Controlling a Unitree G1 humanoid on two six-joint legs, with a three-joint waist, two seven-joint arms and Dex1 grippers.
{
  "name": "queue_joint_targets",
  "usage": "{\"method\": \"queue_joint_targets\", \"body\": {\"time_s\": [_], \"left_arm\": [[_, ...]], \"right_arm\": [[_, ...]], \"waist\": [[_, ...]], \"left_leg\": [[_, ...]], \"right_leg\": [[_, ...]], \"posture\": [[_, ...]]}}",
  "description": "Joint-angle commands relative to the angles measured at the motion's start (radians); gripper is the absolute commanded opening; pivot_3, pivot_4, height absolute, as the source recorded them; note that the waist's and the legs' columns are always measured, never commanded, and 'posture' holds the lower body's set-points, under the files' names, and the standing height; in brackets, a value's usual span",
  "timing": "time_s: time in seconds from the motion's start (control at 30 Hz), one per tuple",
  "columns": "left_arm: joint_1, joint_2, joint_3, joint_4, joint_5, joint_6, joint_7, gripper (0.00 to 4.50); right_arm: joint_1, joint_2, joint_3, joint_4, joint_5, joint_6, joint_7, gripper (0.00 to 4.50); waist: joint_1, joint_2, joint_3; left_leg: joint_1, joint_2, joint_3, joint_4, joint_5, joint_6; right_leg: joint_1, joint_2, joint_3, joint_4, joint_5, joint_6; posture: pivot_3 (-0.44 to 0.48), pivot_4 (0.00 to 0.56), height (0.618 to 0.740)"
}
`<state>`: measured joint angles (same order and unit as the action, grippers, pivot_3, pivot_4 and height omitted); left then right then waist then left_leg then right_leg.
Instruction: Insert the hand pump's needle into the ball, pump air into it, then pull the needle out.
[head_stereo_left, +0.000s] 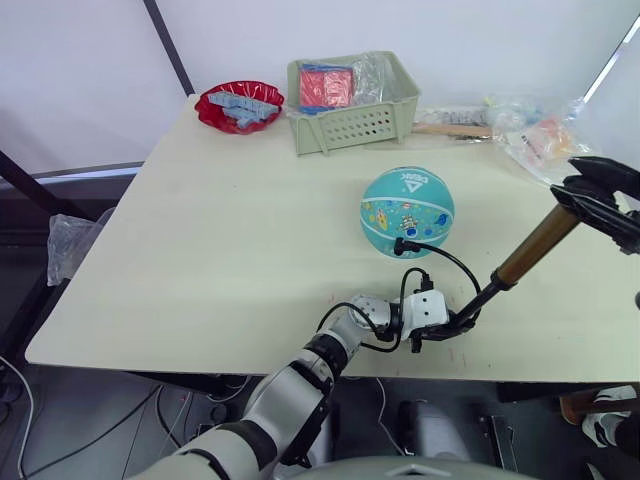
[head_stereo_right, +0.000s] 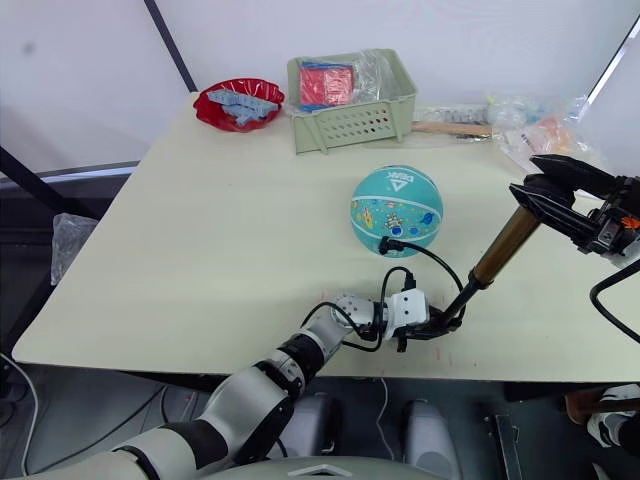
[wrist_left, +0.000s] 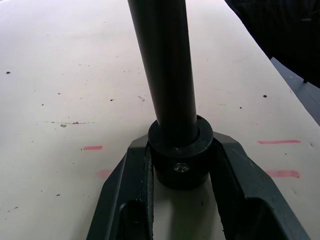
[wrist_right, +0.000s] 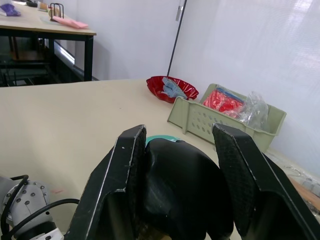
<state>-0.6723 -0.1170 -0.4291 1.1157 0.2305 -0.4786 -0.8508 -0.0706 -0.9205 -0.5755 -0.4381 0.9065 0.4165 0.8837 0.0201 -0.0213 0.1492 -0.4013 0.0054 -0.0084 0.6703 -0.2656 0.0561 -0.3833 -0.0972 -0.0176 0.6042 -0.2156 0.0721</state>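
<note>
— Where are your claws?

— Your left claw (wrist_left: 182, 165) is low at the near edge of the tabletop (head_stereo_left: 220, 250), its two fingers clamped on the black bottom cap of the hand pump (head_stereo_left: 532, 245). Your right claw (wrist_right: 182, 195) is up at the right, its fingers closed on the pump's black handle (wrist_right: 180, 185).

— How does the pump sit?

— It leans. The foot rests on the tabletop by your left claw, and the bronze tube rises to the right toward your right claw.

— And the hose?

— The thin black hose (head_stereo_left: 450, 262) loops up from the pump's foot and over to the ball (head_stereo_left: 407, 211). Its small black fitting (head_stereo_left: 400, 243) touches the near lower side of the ball. You cannot see the needle itself past that fitting.

— Where is the ball?

— On the tabletop, just beyond your left claw, with its white triangle mark facing up.

— What lies farther out?

— A green basket (head_stereo_left: 352, 122) holding red packets sits at the far edge behind the ball. A red bowl (head_stereo_left: 238, 105) stands left of the basket, and clear plastic bags (head_stereo_left: 535, 135) lie at the far right.
</note>
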Motion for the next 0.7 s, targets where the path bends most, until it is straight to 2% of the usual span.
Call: {"method": "queue_joint_targets", "body": {"time_s": [0.03,0.2,0.43,0.7], "left_arm": [[0.042,0.04,-0.044,0.094,0.07,0.043,-0.001,1.08],[0.042,0.041,-0.043,0.09,0.068,0.043,-0.002,1.08],[0.036,0.043,-0.041,0.08,0.065,0.035,0.002,1.08],[0.02,0.041,-0.028,0.067,0.05,0.031,-0.004,1.08]], "right_arm": [[0.045,0.011,0.001,-0.039,-0.093,-0.029,-0.024,1.59],[0.141,0.102,0.15,-0.03,-0.217,-0.09,-0.037,1.59],[0.187,0.227,0.332,0.055,-0.372,-0.202,-0.047,1.59],[0.239,0.307,0.434,0.179,-0.543,-0.363,-0.074,1.59]], "waist": [[0.001,-0.001,0.0],[-0.002,-0.011,-0.007],[-0.004,-0.013,-0.01],[-0.005,-0.015,-0.014]], "left_leg": [[0.0,0.0,0.0,0.0,0.0,0.0],[0.002,0.001,-0.001,0.0,0.0,0.0],[0.003,0.001,-0.002,0.0,0.0,0.0],[0.004,0.002,-0.002,0.0,0.0,0.0]], "right_leg": [[0.0,0.0,0.0,0.0,0.0,0.0],[0.001,0.001,-0.001,0.0,0.0,0.0],[0.001,0.001,-0.001,0.0,0.0,0.0],[0.001,0.002,-0.001,0.001,0.0,0.0]], "posture": [[0.0,0.15,0.74],[0.0,0.15,0.74],[0.0,0.15,0.74],[0.0,0.15,0.74]]}}
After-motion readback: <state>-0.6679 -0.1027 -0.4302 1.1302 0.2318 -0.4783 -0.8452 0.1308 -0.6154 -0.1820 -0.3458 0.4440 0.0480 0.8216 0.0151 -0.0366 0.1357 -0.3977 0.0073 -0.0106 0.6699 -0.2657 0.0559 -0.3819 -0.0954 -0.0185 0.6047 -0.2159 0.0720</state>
